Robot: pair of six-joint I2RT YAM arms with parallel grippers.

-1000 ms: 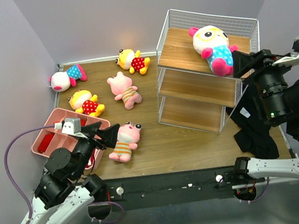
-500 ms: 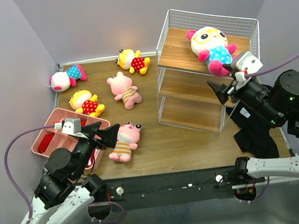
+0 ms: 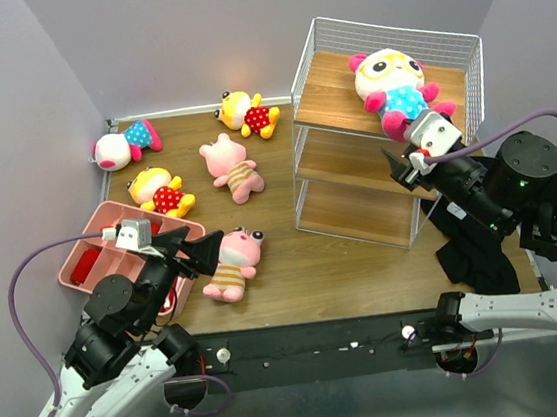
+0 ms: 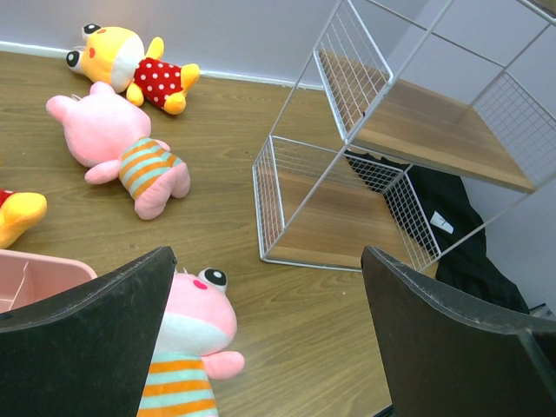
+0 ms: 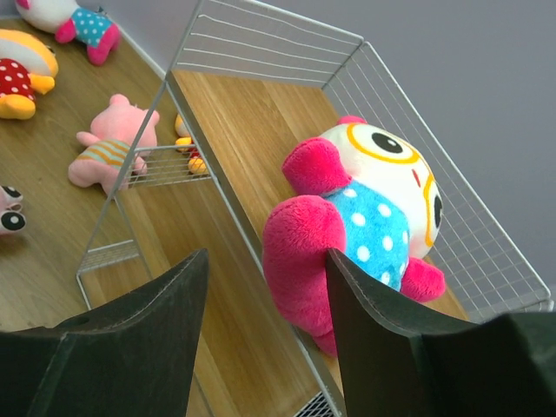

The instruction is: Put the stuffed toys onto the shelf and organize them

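We are counting six stuffed toys, two of each kind, and one shelf (image 3: pixel 343 156) of three stepped boards standing on the right half of the tabletop (image 3: pixel 366 269). One toy is lying on the top board. The other five are lying on the tabletop to the shelf's left.

The shelved white-faced toy (image 3: pixel 392 83) is lying face up, with its head toward the back wire and its pink feet toward the front edge. Its long axis is running back to front across the board. The second white-faced toy (image 3: pixel 122 144) is lying in the far left corner, head left and legs right. The far yellow toy (image 3: pixel 245 113) is lying the same way, head left and feet right. The near yellow toy (image 3: pixel 160 192), just beyond the pink tray (image 3: pixel 87 252), is pointing its head far-left and its feet near-right. The middle pig (image 3: pixel 232 166) is lying with its head far and its legs near. The near pig (image 3: pixel 232 261) is lying on a slant, head far-right and legs near-left.

The left end effector (image 3: pixel 195 253) is hovering released just left of the near pig, gripping nothing. The right end effector (image 3: pixel 397 167) is hanging just in front of the top board's front edge, by the shelved toy's feet, with its fingers spread. In the right wrist view a pink leg is showing between them, and we cannot tell whether either finger is touching it. A black cloth (image 3: pixel 475 256) is lying to the right of the shelf.
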